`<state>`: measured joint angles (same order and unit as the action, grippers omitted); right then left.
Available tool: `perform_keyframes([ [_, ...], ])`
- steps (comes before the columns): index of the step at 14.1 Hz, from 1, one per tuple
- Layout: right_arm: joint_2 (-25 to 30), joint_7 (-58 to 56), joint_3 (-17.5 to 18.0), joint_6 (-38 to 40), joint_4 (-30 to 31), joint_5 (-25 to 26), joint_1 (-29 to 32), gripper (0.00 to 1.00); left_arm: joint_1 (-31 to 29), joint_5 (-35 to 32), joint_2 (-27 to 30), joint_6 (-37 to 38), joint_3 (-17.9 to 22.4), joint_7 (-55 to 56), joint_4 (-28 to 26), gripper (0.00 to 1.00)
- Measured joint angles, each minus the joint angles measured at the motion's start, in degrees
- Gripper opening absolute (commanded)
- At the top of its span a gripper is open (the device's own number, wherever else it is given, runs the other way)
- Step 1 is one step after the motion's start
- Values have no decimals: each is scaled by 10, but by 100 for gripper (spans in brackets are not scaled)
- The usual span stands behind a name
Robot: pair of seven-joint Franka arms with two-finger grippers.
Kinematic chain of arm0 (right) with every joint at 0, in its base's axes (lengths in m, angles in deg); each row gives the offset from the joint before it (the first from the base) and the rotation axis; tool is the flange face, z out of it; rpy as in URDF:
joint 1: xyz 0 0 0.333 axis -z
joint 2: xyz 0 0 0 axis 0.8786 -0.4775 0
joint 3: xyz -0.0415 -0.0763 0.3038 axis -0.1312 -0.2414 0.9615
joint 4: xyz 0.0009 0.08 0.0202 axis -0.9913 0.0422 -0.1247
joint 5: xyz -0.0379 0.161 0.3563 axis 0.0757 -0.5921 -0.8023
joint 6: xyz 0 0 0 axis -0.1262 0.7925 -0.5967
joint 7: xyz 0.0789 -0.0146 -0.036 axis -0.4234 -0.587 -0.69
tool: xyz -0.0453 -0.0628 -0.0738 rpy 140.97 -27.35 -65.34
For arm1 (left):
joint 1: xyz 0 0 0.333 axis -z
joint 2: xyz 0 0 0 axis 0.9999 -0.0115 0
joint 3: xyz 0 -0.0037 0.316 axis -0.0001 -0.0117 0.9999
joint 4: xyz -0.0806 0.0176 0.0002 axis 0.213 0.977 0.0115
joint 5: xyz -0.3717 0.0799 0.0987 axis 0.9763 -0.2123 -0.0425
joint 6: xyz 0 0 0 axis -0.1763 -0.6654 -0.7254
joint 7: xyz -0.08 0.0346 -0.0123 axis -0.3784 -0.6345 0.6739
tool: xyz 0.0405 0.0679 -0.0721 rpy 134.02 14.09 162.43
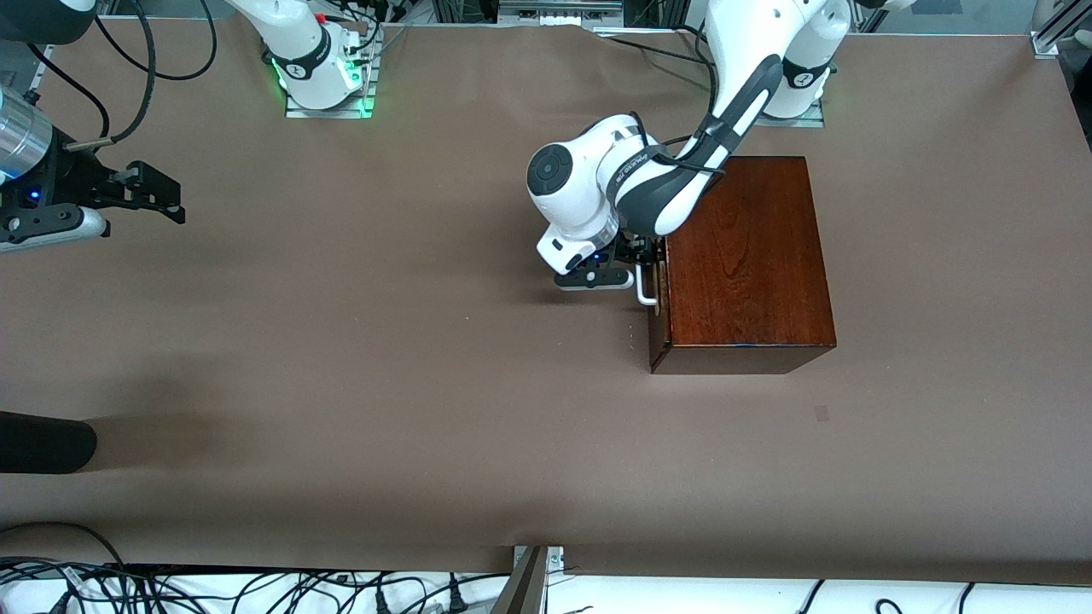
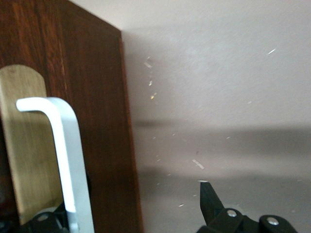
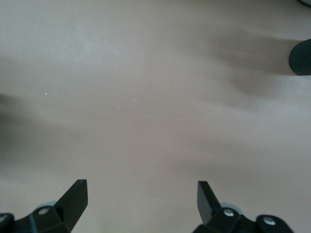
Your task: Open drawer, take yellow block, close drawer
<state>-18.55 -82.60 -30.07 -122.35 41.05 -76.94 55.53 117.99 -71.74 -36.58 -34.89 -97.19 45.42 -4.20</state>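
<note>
The dark reddish-brown wooden box [image 1: 746, 256] stands toward the left arm's end of the table. Its drawer [image 2: 26, 145] faces the right arm's end, and the front looks flush or nearly flush with the box. My left gripper [image 1: 641, 264] is right at the white bar handle [image 1: 646, 290]. In the left wrist view the left gripper [image 2: 131, 206] is open, with the handle [image 2: 65, 155] between its fingers, close to one of them. My right gripper [image 1: 145, 192] waits open over bare table at the right arm's end, nothing between its fingers [image 3: 75, 199]. The yellow block is hidden.
A black cylinder [image 1: 43, 442] pokes in near the table's edge at the right arm's end, also showing in the right wrist view as a black cylinder [image 3: 301, 57]. Cables [image 1: 256, 588] run along the edge nearest the front camera. The brown table cover [image 1: 384, 341] is bare between the arms.
</note>
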Motion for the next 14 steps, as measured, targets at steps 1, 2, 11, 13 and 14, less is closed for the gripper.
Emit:
perform_keyframes([
  [1, 0, 0, 0, 0, 0, 0, 0, 100, 0, 0, 0, -16, 0, 1, 0, 100],
  [2, 0, 0, 0, 0, 0, 0, 0, 100, 0, 0, 0, -31, 0, 1, 0, 100],
  [11, 0, 0, 0, 0, 0, 0, 1, 100, 35, -1, -24, -65, 2, 33, 43, 100],
  [13, 0, 0, 0, 0, 0, 0, 1, 100, 42, -3, -32, -64, 3, 36, 58, 100],
  [14, 0, 0, 0, 0, 0, 0, 1, 100, 42, -2, -35, -64, 3, 39, 63, 100],
])
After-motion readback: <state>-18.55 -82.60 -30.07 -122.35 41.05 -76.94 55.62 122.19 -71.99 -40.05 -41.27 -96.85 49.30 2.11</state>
